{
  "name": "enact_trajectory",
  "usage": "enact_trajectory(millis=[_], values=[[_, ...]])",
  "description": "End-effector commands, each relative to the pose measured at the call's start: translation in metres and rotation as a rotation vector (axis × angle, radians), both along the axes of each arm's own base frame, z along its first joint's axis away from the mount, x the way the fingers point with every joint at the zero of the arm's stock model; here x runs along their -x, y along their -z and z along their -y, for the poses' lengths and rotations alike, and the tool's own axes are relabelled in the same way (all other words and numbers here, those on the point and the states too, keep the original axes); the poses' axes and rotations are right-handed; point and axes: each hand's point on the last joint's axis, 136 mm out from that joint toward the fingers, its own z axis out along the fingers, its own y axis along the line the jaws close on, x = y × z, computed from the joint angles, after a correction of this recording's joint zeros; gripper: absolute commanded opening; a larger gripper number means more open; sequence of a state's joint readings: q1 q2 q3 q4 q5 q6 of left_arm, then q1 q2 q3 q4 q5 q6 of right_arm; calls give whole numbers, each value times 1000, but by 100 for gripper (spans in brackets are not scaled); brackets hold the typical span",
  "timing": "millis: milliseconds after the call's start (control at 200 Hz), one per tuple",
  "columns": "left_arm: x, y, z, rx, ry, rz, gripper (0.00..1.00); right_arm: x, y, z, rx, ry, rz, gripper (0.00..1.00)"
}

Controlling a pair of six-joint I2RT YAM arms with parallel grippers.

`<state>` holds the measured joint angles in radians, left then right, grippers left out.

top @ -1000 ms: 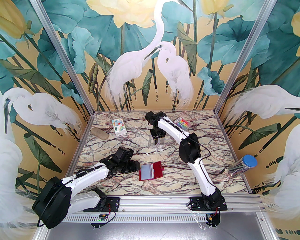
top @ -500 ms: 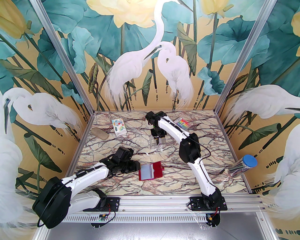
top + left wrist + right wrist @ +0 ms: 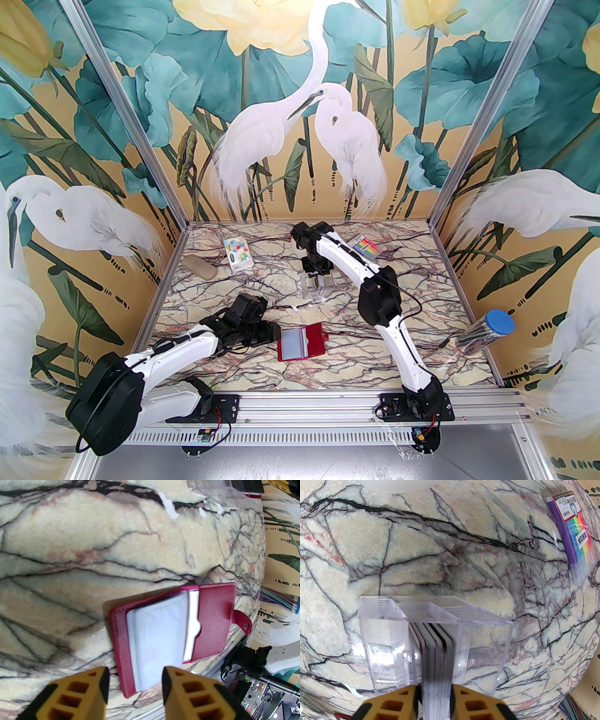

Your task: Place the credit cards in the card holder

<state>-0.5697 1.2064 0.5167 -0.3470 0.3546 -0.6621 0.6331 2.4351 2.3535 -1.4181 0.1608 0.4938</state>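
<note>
On the marble table (image 3: 328, 370), near the middle of its near half, the holder (image 3: 211, 620) lies open and flat. Its clear sleeves (image 3: 161, 632) fan over the left leaf, and a white insert sits in the pocket of the right leaf. The snap tab (image 3: 243, 624) sticks out from the right edge, unfastened. No card from the stack is in it yet.

The left gripper (image 3: 134, 676) hangs just left of the holder, at its near-left corner. Its jaws stand moderately apart with nothing between them. From its wrist view I cannot tell whether the fingertips touch the leather or sit just above it.

At the right edge of the table, well apart from the holder, a clear tube (image 3: 487, 330) with a blue cap lies tilted.

Farther back, about mid-table, the right arm reaches down to a clear box (image 3: 386, 644). The cards (image 3: 438, 644) stand on edge as a tight grey stack in its middle slot, with a few dark edges among them. The right gripper (image 3: 435, 688) pinches this stack from both sides, a finger pressed flat against each outer card.

Beyond that, a rainbow packet (image 3: 579, 541) lies at the far right. A printed carton (image 3: 237, 255) and a tan lump (image 3: 201, 268) rest at the far left, near each other.
</note>
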Motion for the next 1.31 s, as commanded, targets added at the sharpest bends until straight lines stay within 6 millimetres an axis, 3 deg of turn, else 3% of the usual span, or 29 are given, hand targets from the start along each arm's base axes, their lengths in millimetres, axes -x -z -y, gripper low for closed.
enact_trajectory(millis=[0,240,465,920,1300], values=[[5,4,2,10,4,-20,43,2,-13,6,33,9,21,32],[5,5,1,7,4,-24,43,1,-11,14,75,7,25,42],[4,4,2,9,4,-21,43,3,-3,6,35,-1,0,49],[4,5,2,5,9,-25,43,5,23,12,57,2,-52,50],[4,6,3,5,13,-28,43,3,20,20,101,-2,-34,49]])
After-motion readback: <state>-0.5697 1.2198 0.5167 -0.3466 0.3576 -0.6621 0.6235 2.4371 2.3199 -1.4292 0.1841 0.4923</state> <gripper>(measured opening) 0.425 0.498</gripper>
